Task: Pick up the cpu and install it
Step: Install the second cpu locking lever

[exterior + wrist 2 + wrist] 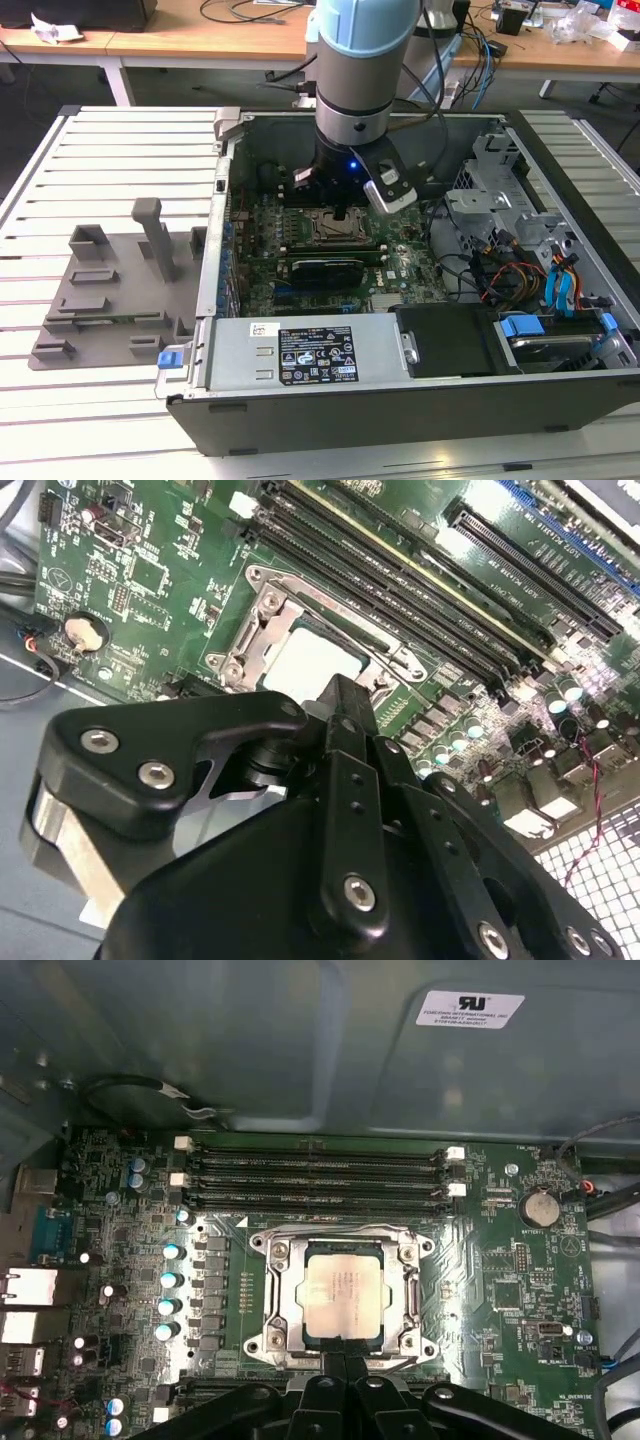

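- One arm [352,70] reaches down into an open computer case [400,300] in the exterior view; the case lies on a slatted white table [110,160].
- Exterior view: the gripper [343,212] hangs just above the socket [335,232], which sits near the centre of the green motherboard [400,265]. A grey tray [115,285] with upright posts lies on the table at 9 o'clock from the case, well apart from the gripper. A black drive bay [450,340] and a labelled metal cover [300,350] lie at 5 to 6 o'clock from the socket. A wooden desk [200,30] runs behind at 12 o'clock.
- Second wrist view: the black gripper [345,695] body takes up the lower half, its fingers [345,730] brought together into one narrow tip, clamped on nothing visible. The cpu [312,660] lies flat in the socket [255,645], just past the fingertip at 11 o'clock. Memory slots [400,590] run beyond the socket.
- First wrist view: the cpu [343,1298] is seated square in the socket [277,1300], silver top up, framed by the metal bracket. The gripper [343,1365] tip sits at 6 o'clock from the cpu, at the socket's edge, fingers together. Four memory slots [315,1175] lie at 12 o'clock from the socket, and a coin cell [541,1207] lies at 2 o'clock.
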Controlling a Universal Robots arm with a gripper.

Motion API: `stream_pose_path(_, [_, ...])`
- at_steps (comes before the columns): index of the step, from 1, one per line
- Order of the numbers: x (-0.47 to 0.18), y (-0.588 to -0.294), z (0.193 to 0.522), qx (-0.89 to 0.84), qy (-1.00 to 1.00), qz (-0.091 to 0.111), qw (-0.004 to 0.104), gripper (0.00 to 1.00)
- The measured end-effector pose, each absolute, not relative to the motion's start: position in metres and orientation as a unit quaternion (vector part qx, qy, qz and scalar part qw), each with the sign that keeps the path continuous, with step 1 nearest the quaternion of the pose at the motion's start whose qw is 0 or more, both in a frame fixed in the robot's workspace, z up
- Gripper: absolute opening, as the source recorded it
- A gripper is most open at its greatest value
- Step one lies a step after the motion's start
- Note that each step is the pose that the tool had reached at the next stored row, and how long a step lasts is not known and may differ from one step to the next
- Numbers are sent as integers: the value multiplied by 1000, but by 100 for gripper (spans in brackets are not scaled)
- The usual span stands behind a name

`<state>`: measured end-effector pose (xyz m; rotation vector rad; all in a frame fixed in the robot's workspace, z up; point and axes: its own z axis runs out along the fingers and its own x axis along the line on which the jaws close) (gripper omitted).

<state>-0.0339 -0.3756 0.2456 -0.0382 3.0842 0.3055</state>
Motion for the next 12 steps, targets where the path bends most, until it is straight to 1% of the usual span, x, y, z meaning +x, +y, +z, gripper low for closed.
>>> stream_pose_path(3, [-35,-378,241,-12,995,99,21,11])
stream_pose_path(8, [-36,-392,237,-12,995,99,21,11])
stream_pose_path(12, [-40,-394,236,-12,995,99,21,11])
